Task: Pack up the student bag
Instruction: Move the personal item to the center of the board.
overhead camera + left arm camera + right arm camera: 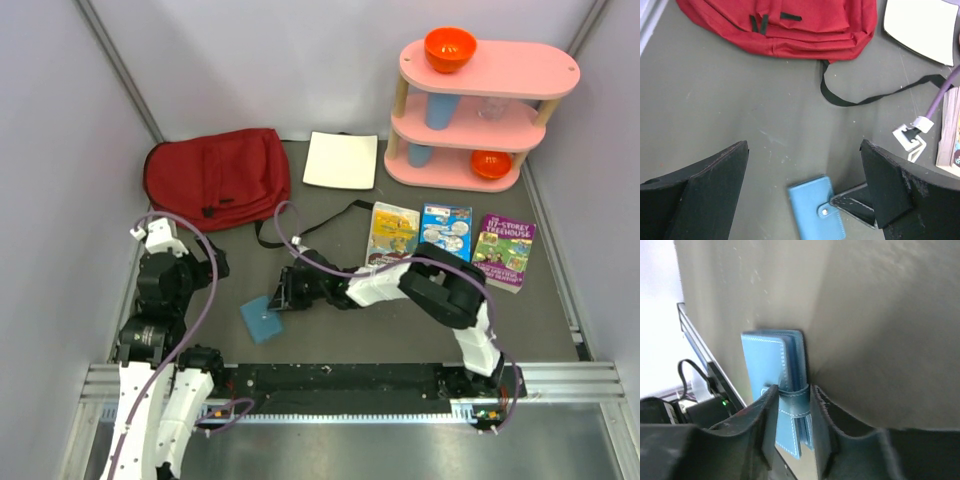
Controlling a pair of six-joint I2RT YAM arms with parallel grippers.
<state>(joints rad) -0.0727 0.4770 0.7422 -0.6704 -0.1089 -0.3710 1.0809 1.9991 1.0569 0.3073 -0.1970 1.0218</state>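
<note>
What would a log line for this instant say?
right gripper: clamped on blue wallet, on table | left gripper: open, empty | student bag: untouched

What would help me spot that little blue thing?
From the big red student bag at the far left, come toward the arms' bases. On the grey mat lies a small blue wallet, between the fingers of the right gripper. Unlike the picture books nearby, it is plain blue with a snap strap.

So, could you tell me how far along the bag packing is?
Done: nothing looks packed; the student bag lies flat, seemingly closed. In hand: the right gripper pinches the blue wallet; the left gripper is open. Left: wallet, three books and white pad lie outside.
</note>
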